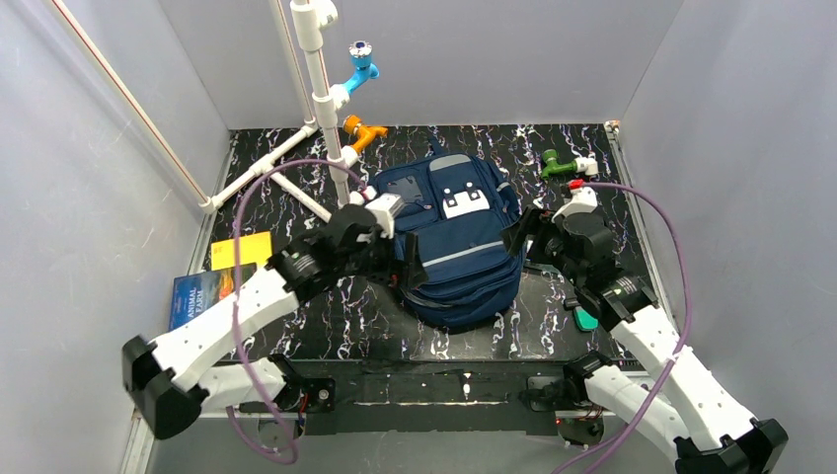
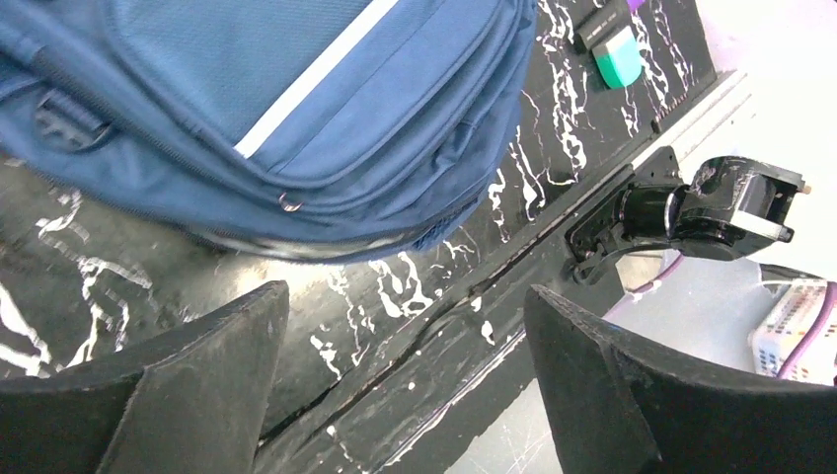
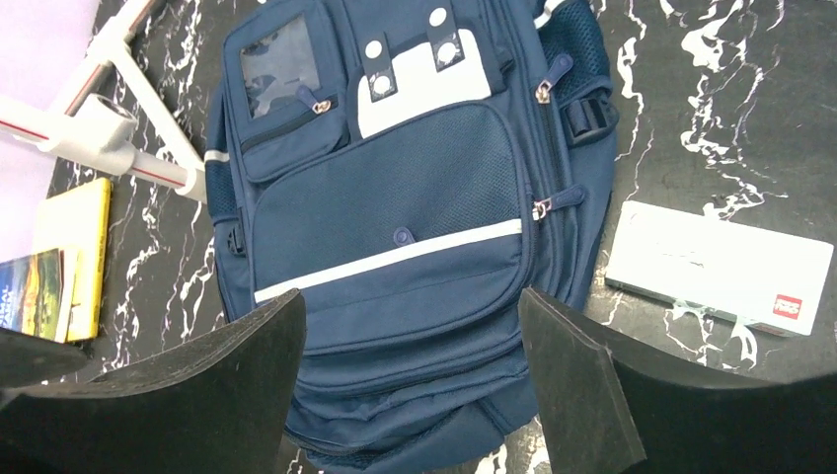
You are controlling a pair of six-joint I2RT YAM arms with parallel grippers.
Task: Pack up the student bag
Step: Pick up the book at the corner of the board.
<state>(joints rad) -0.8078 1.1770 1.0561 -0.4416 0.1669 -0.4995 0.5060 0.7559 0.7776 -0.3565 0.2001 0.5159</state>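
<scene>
The navy-blue student bag [image 1: 459,242] lies flat in the middle of the black marbled mat, front side up, with its white dotted patch [image 1: 464,202] towards the back. It fills the right wrist view [image 3: 395,197] and the top left of the left wrist view [image 2: 296,99]; its zips look closed. My left gripper [image 1: 408,271] is open and empty at the bag's left near corner, its jaws over bare mat [image 2: 405,336]. My right gripper [image 1: 519,237] is open and empty beside the bag's right side, its jaws framing the bag's lower end [image 3: 410,355].
A yellow notebook [image 1: 240,250] and a picture book [image 1: 202,294] lie at the left. A teal eraser [image 1: 586,318] lies near the right arm. A white box [image 3: 716,267] lies right of the bag. A white pipe stand [image 1: 316,99] with coloured fittings stands behind.
</scene>
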